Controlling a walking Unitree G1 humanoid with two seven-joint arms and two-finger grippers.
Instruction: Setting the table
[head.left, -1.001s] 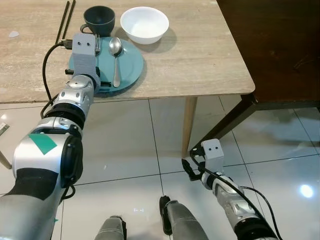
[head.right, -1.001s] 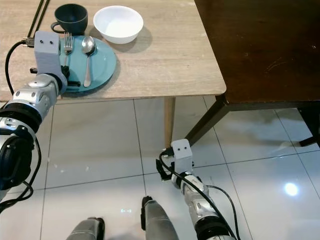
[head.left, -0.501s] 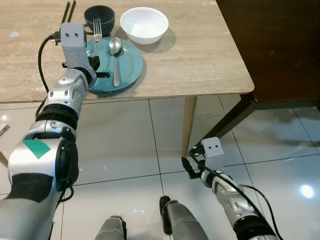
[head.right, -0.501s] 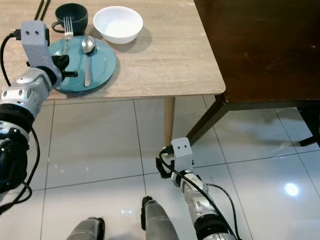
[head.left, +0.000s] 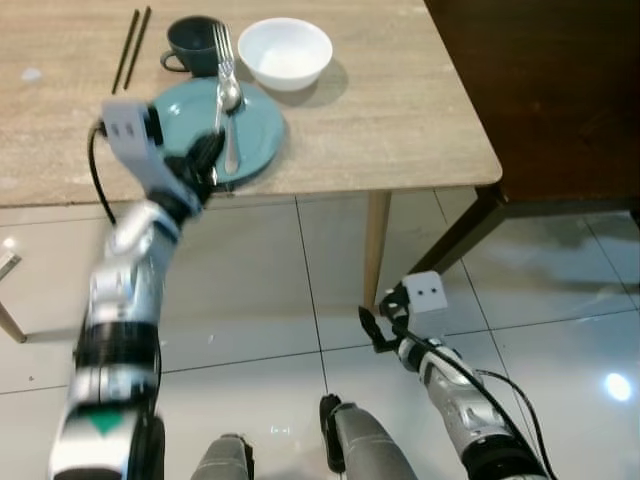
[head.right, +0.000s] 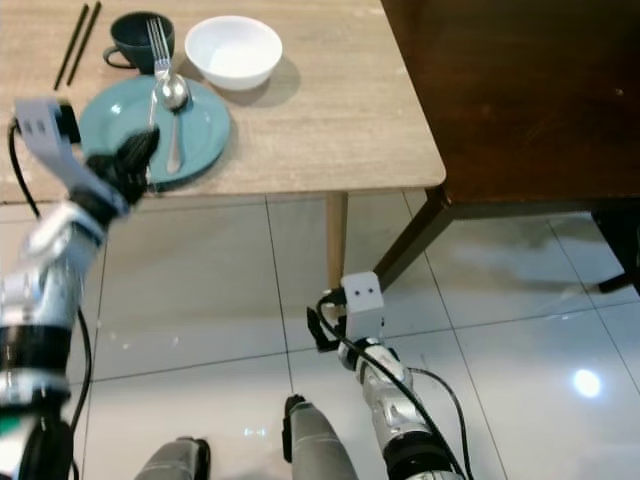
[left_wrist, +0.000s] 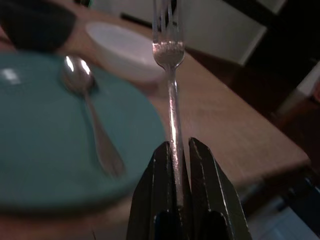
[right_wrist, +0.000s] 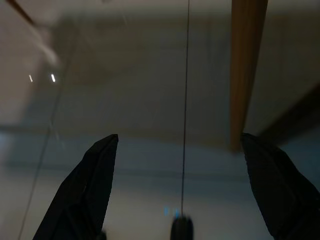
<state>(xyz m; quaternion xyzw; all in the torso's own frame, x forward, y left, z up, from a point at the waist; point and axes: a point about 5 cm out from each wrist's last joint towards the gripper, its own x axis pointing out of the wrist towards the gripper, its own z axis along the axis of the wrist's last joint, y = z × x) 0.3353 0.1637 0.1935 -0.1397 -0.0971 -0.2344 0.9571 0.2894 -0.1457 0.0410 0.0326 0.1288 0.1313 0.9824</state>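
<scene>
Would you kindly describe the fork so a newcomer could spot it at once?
On the light wooden table, find the teal plate. The fork rises above its near edge, pinched by the left gripper; unlike the spoon lying flat, it is lifted off the plate.

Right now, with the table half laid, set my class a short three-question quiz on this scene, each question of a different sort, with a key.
1. True or false: the left gripper is shut on the fork.
2. Multiple choice: the spoon lies (A) in the white bowl, (B) on the teal plate, (C) on the floor.
3. Fill in: the dark cup stands between the chopsticks and the white ____.

Key
1. True: both fingers press the handle and the fork is held tines up over the plate's near side.
2. B.
3. bowl.

The right gripper hangs open, low over the tiled floor.
</scene>
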